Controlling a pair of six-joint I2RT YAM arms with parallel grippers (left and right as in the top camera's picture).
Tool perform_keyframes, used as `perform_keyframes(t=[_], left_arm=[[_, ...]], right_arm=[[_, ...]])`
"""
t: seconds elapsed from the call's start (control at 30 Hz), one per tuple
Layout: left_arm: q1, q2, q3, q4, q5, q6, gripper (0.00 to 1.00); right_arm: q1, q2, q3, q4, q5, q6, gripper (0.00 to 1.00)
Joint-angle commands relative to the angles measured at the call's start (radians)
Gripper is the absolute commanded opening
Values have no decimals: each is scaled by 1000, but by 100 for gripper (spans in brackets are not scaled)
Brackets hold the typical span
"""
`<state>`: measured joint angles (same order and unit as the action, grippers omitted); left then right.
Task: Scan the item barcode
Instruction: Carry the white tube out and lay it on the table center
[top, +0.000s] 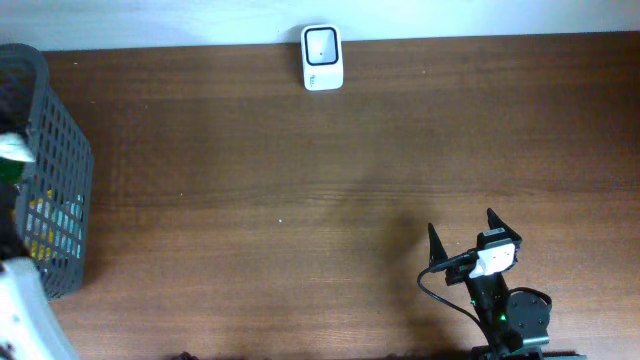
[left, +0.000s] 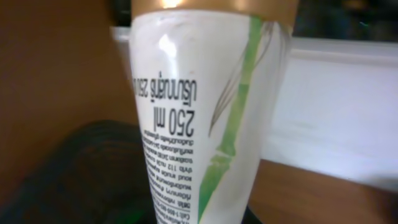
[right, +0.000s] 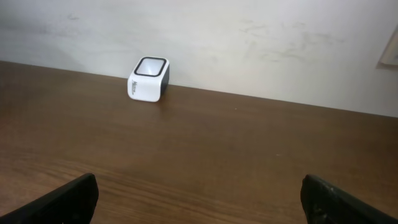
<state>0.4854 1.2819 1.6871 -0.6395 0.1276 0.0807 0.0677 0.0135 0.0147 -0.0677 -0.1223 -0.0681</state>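
So the scan isn't happening yet, as far as I'm seeing. The bottle (left: 199, 124), white with a green bamboo stalk and a gold band at one end, is filling up the left wrist view. It's sitting well apart from the scanner (top: 322, 57), off on the basket (top: 60, 170) side of the surface (top: 300, 210), with dark mesh showing just below it. The right tool (top: 461, 222) is hanging spread wide with nothing in it, also well apart from the scanner, out toward the opposite edge of the surface, and its camera is looking straight at the scanner. I'm guessing the pick-up part is getting done or nearly so. What's left is carrying the bottle over to the scanner and turning the barcode toward its window. Now the annoying bits: the left tool's fingers aren't showing in any view, so I can't tell whether it's pinching the bottle, though the bottle hanging that close to the camera is making me lean that way. No barcode is showing either, just upside-down small print, so I'm thinking it's round the back. From overhead there's only a white-green sliver peeking in at the frame edge by the basket, too cut off to call.
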Motion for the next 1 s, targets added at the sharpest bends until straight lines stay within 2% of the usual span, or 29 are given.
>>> perform_keyframes(t=[0.0, 0.1, 0.2, 0.33, 0.47, 0.7, 0.97], left_arm=[[-235, -12, 14, -111, 50, -13, 0], [-396, 25, 6, -175, 48, -22, 0], [-550, 100, -4, -212, 49, -161, 0], [-704, 237, -4, -238, 43, -247, 0], [-809, 379, -4, -267, -5, -391, 0], [-1006, 628, -4, -262, -5, -680, 0], [-1170, 818, -4, -149, -4, -698, 0]], right_arm=[[-5, -10, -9, 0, -5, -3, 98], [-5, -10, -9, 0, -5, -3, 98], [-5, -10, -9, 0, -5, -3, 98], [-5, -10, -9, 0, -5, -3, 98], [-5, -10, -9, 0, -5, -3, 98], [-5, -10, -9, 0, -5, -3, 98], [-5, -10, -9, 0, -5, -3, 98]])
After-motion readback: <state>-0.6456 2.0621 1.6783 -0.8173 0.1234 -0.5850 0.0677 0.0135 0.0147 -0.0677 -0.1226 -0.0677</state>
